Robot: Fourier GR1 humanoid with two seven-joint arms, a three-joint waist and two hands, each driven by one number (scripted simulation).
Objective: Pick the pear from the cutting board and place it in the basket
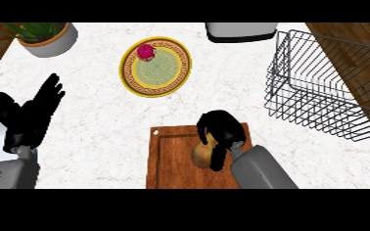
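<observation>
Half the pear (201, 155) shows beneath the right hand (221, 128), which curls round it on the cutting board (170, 162).

Right hand (222, 129): black, fingers and thumb curled round the pear (201, 155).
Right forearm (262, 170): grey, entering from the lower edge, angled up and left.
Left hand (33, 115): open, fingers straight and pointing up, resting at the left edge.
Left forearm (14, 173): grey, lower left corner.

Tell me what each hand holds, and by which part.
The right hand curls round the pear, over its far and right sides, on the cutting board. The left hand is open and holds nothing.
</observation>
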